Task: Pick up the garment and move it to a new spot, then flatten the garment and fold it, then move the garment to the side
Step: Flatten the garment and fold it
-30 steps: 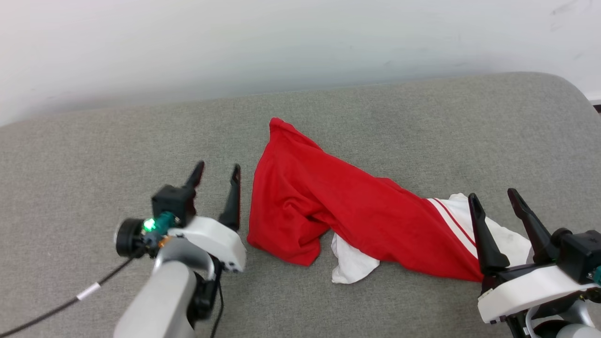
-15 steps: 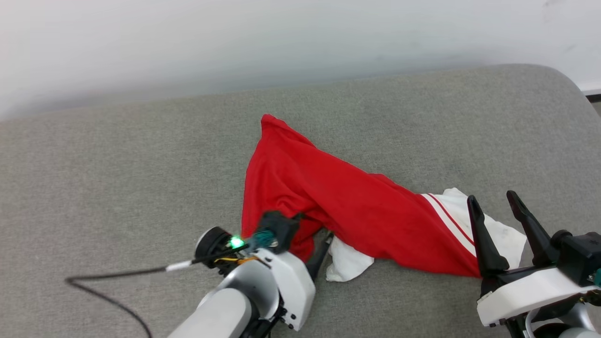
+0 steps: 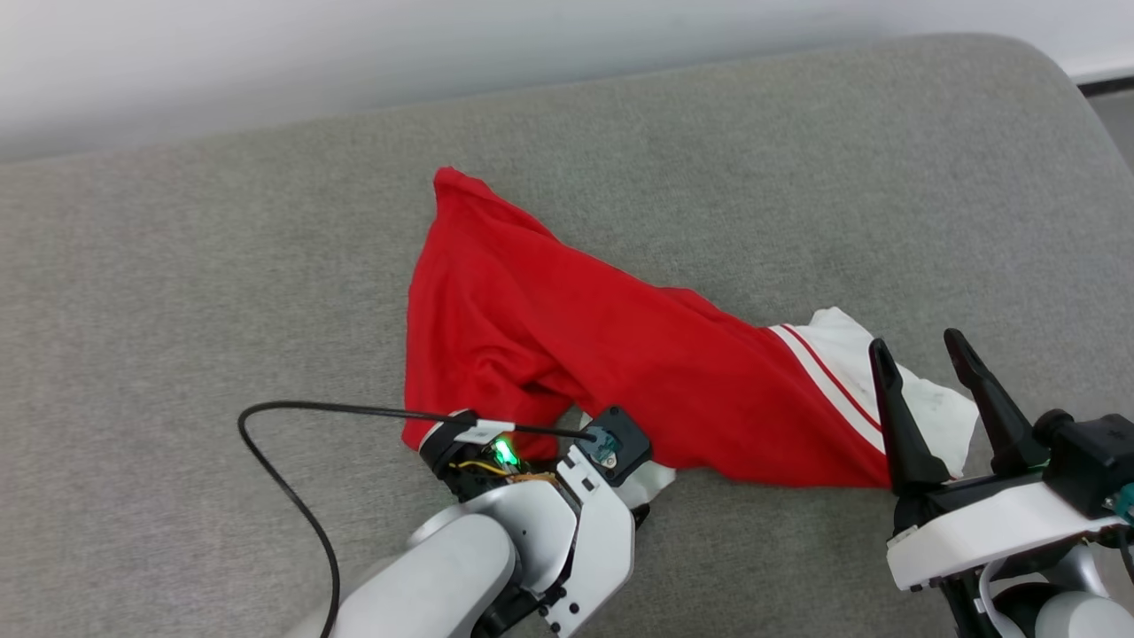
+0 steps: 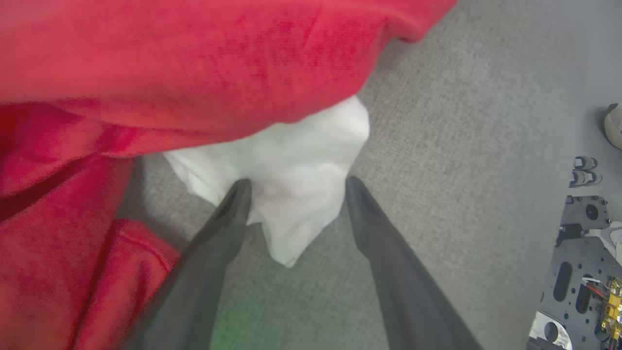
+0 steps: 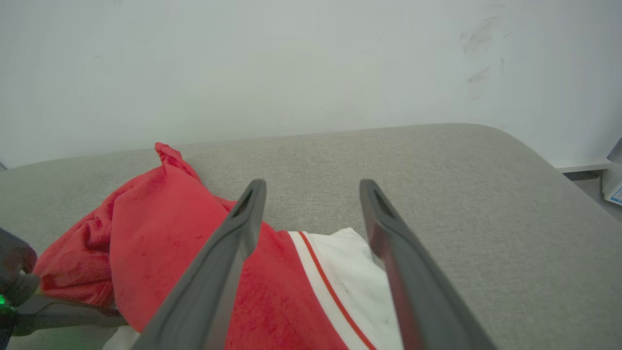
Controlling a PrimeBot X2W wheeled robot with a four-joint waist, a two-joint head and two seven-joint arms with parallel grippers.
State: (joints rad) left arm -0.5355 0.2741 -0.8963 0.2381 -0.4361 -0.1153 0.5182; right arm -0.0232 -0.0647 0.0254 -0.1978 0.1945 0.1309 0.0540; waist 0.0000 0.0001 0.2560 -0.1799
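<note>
The shirt (image 3: 567, 354) lies crumpled on the cushion (image 3: 177, 266). At its 6 o'clock edge the left tool (image 4: 296, 187), wide open, straddles a white sleeve (image 4: 291, 155): close deep on it. The right tool (image 3: 915, 342) hangs open, empty, at 4 o'clock.

The right gripper (image 5: 312, 187) rose from the bottom edge with its two dark fingers spread wide and nothing clamped between them. The garment (image 5: 160, 218) lay crumpled on the grey cushion (image 5: 461, 194), its red body bunched to the left with one corner peaked upward. The white sleeve (image 5: 357, 265), edged with red-and-white stripe trim, lay between the fingers. Contact between fingers and cloth could not be confirmed. A pale wall (image 5: 243, 73) stood behind the cushion, with scuff marks (image 5: 478, 36) at upper right.
</note>
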